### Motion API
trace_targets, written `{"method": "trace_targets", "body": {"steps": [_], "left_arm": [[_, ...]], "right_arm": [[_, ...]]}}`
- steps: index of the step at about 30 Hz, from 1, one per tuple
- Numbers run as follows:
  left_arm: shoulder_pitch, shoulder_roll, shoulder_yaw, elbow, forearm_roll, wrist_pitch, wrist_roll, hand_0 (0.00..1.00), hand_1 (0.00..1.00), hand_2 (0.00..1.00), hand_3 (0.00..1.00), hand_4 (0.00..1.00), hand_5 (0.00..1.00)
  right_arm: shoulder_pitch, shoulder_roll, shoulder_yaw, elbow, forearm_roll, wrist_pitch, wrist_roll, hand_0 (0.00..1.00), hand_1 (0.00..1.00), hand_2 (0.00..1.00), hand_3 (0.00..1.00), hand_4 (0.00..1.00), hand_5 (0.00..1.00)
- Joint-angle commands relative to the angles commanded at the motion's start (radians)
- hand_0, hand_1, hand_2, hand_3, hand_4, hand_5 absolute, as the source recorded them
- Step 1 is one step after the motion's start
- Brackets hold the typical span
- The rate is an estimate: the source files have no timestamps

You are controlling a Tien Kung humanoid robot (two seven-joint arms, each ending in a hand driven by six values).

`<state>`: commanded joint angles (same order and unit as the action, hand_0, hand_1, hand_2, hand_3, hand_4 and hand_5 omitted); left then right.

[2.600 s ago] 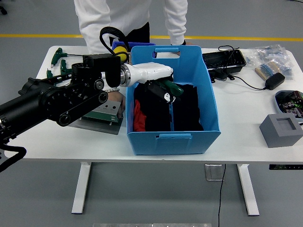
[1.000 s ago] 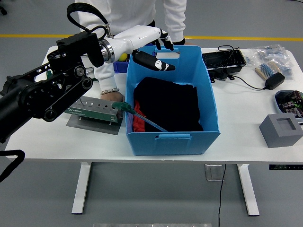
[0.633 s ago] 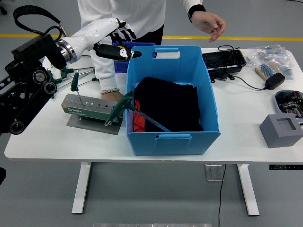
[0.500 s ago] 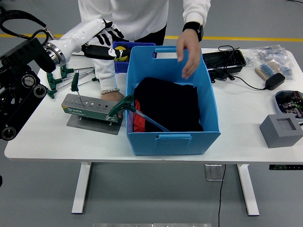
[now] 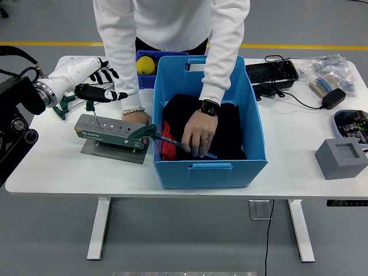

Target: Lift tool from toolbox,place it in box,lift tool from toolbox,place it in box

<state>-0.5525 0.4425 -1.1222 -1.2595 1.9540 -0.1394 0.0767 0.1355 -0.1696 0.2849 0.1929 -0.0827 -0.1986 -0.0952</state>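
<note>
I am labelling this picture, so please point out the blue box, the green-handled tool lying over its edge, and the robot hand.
blue box (image 5: 210, 172), head view, on its near front wall.
green-handled tool (image 5: 142, 131), head view, on the green handle.
left robot hand (image 5: 100, 86), head view, on the middle of the hand.

The only lettering in view is a small white brand mark on the green front strip of the grey metal tool holder (image 5: 109, 131) at the left of the white bench (image 5: 299, 149); it is too small to read. The blue plastic box (image 5: 209, 123) shows no legible print.
</note>
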Motion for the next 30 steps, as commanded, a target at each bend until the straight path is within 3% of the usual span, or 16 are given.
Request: {"method": "trace_targets", "body": {"steps": [3,8,9,10,13,15,16,20,22,23,30], "left_arm": [[0.031,0.001,-0.029,0.011,0.024,0.031,-0.003,0.478,0.529,0.614,0.668,0.901,0.698],[0.073,0.025,-0.041,0.016,0.03,0.086,-0.045,0.495,0.564,0.646,0.676,0.899,0.698],[0.078,0.03,-0.041,0.017,0.028,0.09,-0.056,0.495,0.564,0.646,0.676,0.899,0.698],[0.084,0.039,-0.036,0.02,0.025,0.09,-0.074,0.603,0.668,0.738,0.682,0.897,0.692],[0.085,0.065,-0.006,0.028,0.018,0.09,-0.112,0.603,0.668,0.738,0.682,0.897,0.692],[0.066,0.098,0.049,0.035,0.003,0.086,-0.153,0.603,0.668,0.738,0.682,0.897,0.692],[0.06,0.106,0.068,0.037,-0.001,0.085,-0.162,0.774,0.773,0.819,0.65,0.894,0.683],[0.002,0.147,0.189,0.048,-0.018,0.087,-0.22,0.774,0.773,0.819,0.65,0.894,0.683],[-0.021,0.156,0.24,0.051,-0.021,0.093,-0.237,0.774,0.773,0.819,0.65,0.894,0.683],[-0.031,0.159,0.26,0.052,-0.022,0.094,-0.242,0.841,0.824,0.856,0.62,0.893,0.678],[-0.119,0.175,0.401,0.089,0.0,0.093,-0.257,0.873,0.829,0.849,0.593,0.892,0.679]], "right_arm": [[0.0,0.001,0.002,0.001,-0.003,-0.002,-0.001,0.656,0.633,0.705,0.564,0.776,0.673],[-0.003,0.003,0.004,0.002,-0.005,-0.005,-0.001,0.656,0.632,0.705,0.563,0.776,0.672],[-0.003,0.003,0.004,0.003,-0.006,-0.006,-0.002,0.656,0.632,0.705,0.563,0.776,0.672],[-0.004,0.003,0.004,0.003,-0.007,-0.006,-0.002,0.656,0.63,0.705,0.563,0.774,0.673],[-0.006,0.004,0.007,0.004,-0.009,-0.008,-0.003,0.656,0.63,0.705,0.563,0.774,0.673],[-0.007,0.005,0.015,0.005,-0.021,-0.009,-0.007,0.656,0.63,0.705,0.563,0.774,0.673],[-0.007,0.005,0.019,0.005,-0.026,-0.01,-0.008,0.656,0.63,0.705,0.562,0.771,0.671],[-0.009,0.006,0.033,0.006,-0.048,-0.01,-0.015,0.656,0.63,0.705,0.562,0.771,0.671],[-0.009,0.006,0.037,0.006,-0.053,-0.01,-0.017,0.656,0.63,0.705,0.562,0.771,0.671],[-0.009,0.006,0.038,0.006,-0.054,-0.009,-0.018,0.655,0.63,0.705,0.562,0.77,0.67],[-0.004,0.004,0.034,0.004,-0.043,-0.004,-0.016,0.655,0.63,0.704,0.562,0.769,0.671]]}}
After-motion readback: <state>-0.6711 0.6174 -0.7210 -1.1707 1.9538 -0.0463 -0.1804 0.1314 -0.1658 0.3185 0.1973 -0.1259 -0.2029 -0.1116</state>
